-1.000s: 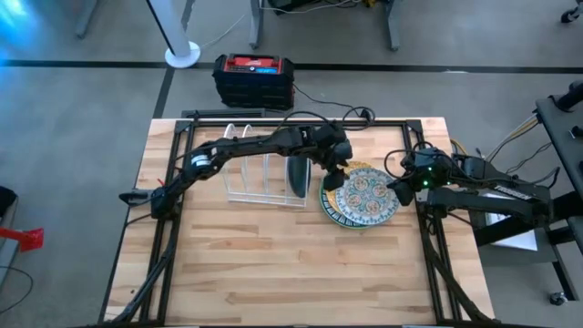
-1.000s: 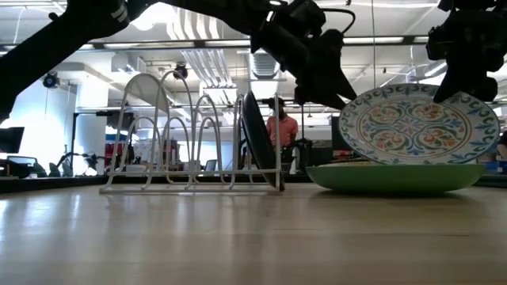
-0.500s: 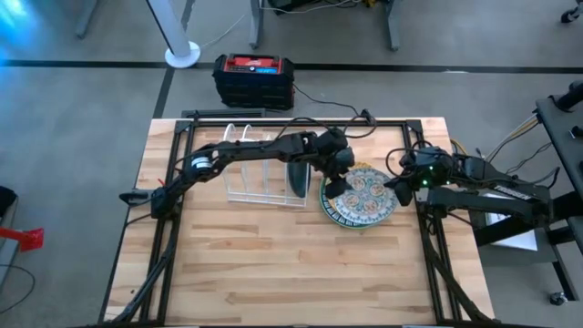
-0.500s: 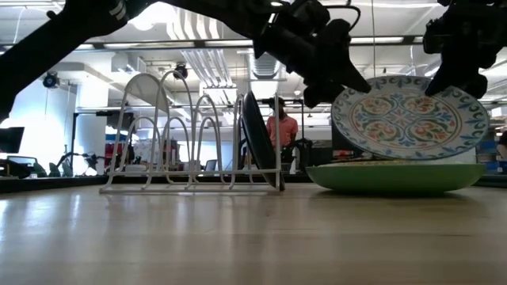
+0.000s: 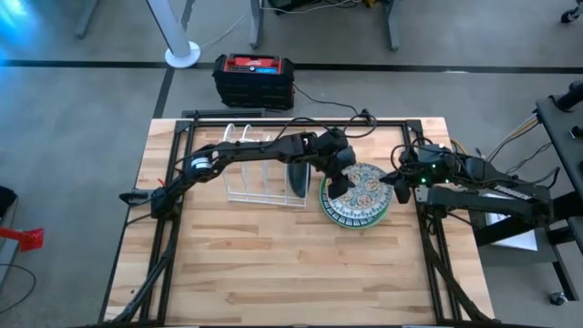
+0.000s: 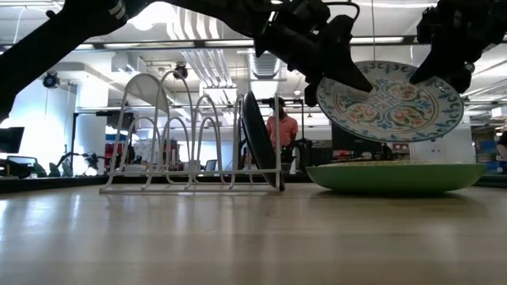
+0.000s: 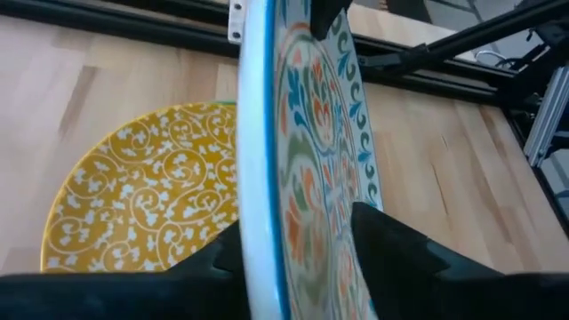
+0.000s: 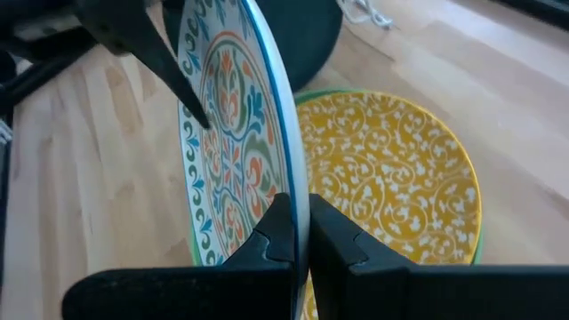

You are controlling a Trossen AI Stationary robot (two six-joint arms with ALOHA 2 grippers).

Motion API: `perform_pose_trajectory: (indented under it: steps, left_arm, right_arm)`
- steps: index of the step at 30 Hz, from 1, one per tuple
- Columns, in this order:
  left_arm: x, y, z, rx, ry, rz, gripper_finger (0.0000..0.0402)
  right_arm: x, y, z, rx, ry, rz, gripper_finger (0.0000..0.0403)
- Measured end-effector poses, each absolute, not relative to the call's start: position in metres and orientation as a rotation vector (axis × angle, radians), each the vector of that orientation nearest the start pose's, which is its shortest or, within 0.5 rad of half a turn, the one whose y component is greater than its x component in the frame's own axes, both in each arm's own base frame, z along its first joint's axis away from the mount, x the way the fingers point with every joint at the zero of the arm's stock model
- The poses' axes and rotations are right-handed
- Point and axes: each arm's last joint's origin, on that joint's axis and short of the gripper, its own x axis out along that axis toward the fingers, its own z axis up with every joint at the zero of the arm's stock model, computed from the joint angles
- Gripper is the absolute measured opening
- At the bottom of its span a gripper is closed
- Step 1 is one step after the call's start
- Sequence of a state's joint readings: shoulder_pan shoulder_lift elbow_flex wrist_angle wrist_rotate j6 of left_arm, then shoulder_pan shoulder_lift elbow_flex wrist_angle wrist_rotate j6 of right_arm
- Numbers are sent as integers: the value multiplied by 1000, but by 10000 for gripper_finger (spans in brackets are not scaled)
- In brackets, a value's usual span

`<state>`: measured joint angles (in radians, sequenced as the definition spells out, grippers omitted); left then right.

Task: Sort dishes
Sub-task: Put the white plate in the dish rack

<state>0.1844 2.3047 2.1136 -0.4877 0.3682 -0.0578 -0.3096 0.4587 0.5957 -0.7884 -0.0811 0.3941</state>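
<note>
Floral plate: a round white plate with a blue rim and blue, orange and green floral pattern (image 5: 361,193) hangs tilted in the air over the right part of the table, above the stacked plates and not touching them; in the low view (image 6: 390,99) its patterned face is turned toward the near side.
Left tool: the left tool (image 5: 340,179) sits at the floral plate's left edge, its two dark fingers (image 7: 391,253) set on either side of the rim, one across the patterned face and one behind; they are narrowed around the rim, but I cannot tell whether they press on it.
Right tool: the right tool (image 5: 398,187) is pinched tight on the floral plate's right edge, one finger (image 8: 333,236) against each face, and carries it.
Yellow plate: a round mustard-yellow plate with a white scroll pattern (image 7: 142,200) lies flat under the floral plate, on top of the green one.
Green plate: a green round plate (image 6: 394,176) with a dark-and-white striped rim rests on the wooden table (image 5: 291,264) at the bottom of the stack, right of the rack.
Dark plate: a dark teal round plate (image 6: 257,138) stands on edge in the rightmost slot of the rack.
Rack: a white wire dish rack (image 5: 255,173) stands on the far middle of the table, left of the stack; its other slots hold nothing.
Background: a person in an orange shirt (image 6: 280,127) stands in the room beyond the table.
</note>
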Motion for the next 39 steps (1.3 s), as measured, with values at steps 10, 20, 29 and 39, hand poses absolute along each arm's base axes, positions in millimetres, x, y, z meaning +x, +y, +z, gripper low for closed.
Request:
perform_pose_trajectory:
  steps: [10, 20, 29, 39]
  left_arm:
    - [515, 86, 253, -343, 668, -111, 21]
    - [518, 83, 255, -314, 633, -100, 21]
    - [519, 79, 259, -321, 613, -110, 21]
    - [505, 75, 291, -271, 588, -13, 21]
  right_arm:
    - [91, -27, 256, 450, 586, -339, 0]
    - [92, -27, 257, 476, 571, -343, 49]
    - [92, -27, 258, 489, 560, -341, 133]
    - [74, -21, 292, 477, 524, -332, 177]
